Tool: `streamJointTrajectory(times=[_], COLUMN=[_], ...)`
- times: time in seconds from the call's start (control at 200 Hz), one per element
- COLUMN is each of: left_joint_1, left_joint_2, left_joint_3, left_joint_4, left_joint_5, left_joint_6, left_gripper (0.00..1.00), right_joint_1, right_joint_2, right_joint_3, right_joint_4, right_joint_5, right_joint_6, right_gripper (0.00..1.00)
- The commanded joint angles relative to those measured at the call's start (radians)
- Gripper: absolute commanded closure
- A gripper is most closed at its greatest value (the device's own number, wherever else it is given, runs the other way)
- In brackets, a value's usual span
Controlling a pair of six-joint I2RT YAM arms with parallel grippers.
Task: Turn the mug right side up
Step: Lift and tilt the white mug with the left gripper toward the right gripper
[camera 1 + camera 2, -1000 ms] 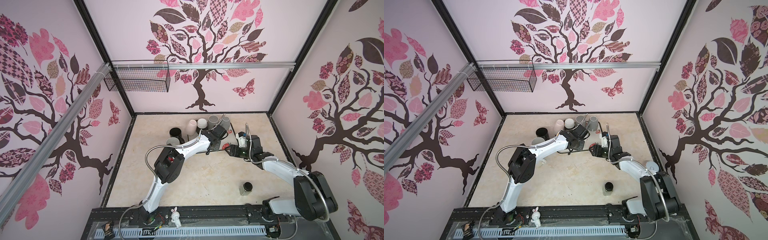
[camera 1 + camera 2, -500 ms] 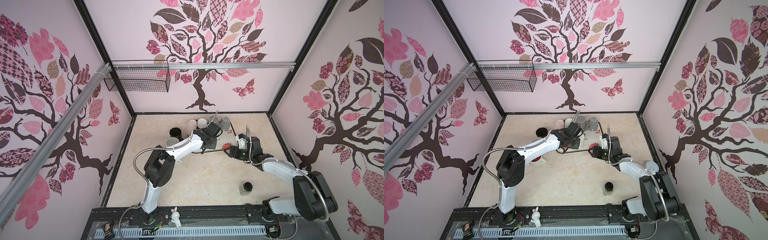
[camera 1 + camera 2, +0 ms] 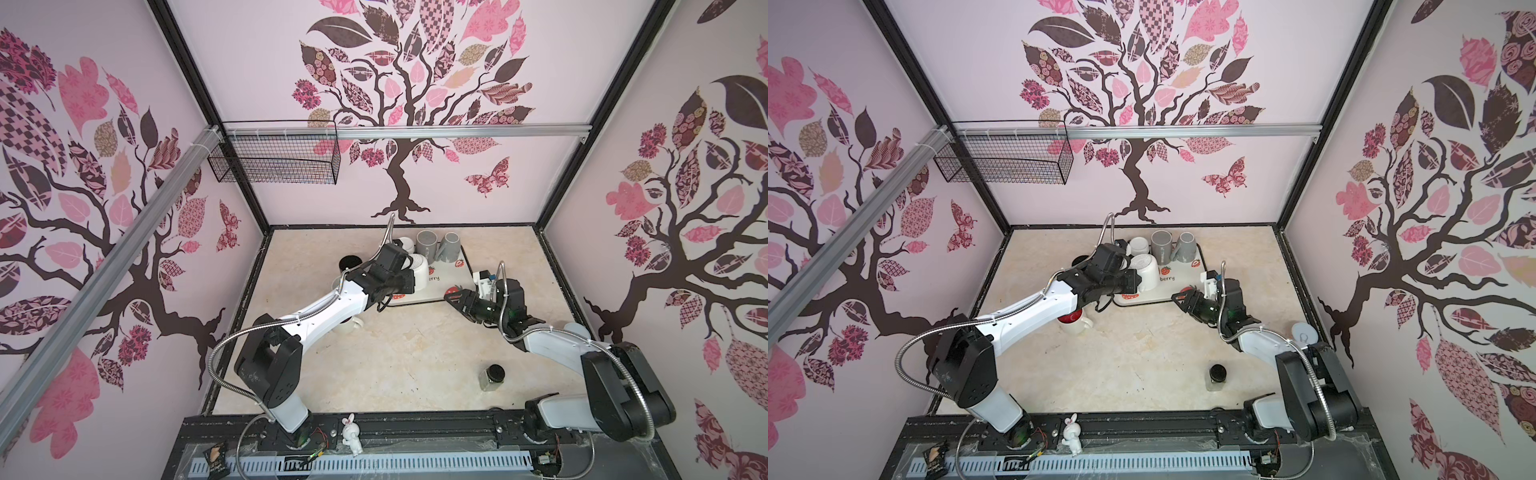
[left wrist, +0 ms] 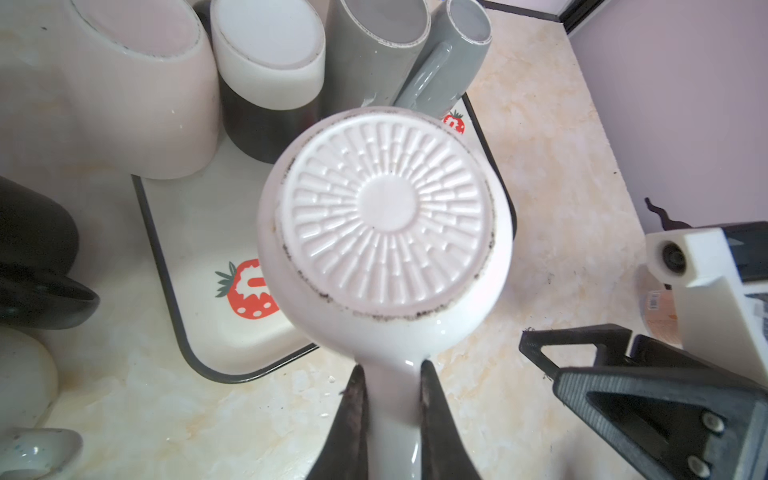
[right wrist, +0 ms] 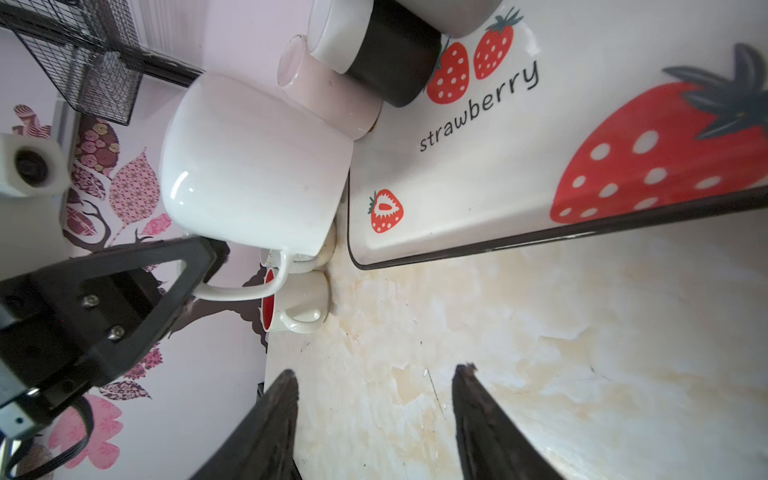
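Left wrist view shows my left gripper (image 4: 390, 374) clamped on the handle of the white mug (image 4: 382, 216), base-up over a corner of the strawberry tray (image 4: 199, 232), while my right gripper (image 5: 376, 370) hangs open and empty nearby.

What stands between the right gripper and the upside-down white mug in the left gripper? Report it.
Nothing visible. The left gripper is shut on the handle of the white mug; only bare tray and table lie between it and the open right gripper. The grey mugs stand farther back.
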Motion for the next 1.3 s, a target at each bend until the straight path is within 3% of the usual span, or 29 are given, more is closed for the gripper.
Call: streamJointTrajectory(times=[0.0,0.2,0.645,0.975,1.295], left_joint_1=[0.041,0.088,0.090,0.091,0.091], left_joint_2=[-0.059,-0.074,-0.089,-0.123,-0.100], left_joint_3=[-0.065,-0.119,-0.218,-0.272,-0.279], left_joint_4=[0.244,0.334,0.578,0.676,0.772], left_joint_5=[0.145,0.251,0.299,0.253,0.341], left_joint_6=[-0.060,-0.166,-0.370,-0.451,-0.510], left_gripper=[1.00,1.00,1.00,1.00,1.00], right_joint_1=[0.029,0.085,0.151,0.159,0.160], right_joint_2=[0.005,0.074,0.284,0.406,0.484], right_joint_3=[0.006,0.012,0.017,0.078,0.153], right_joint_4=[0.170,0.312,0.771,0.935,1.054], right_joint_5=[-0.065,-0.084,0.001,0.009,-0.030], right_joint_6=[0.110,0.222,0.643,0.792,0.901], right_gripper=[0.38,0.38,0.39,0.41,0.46])
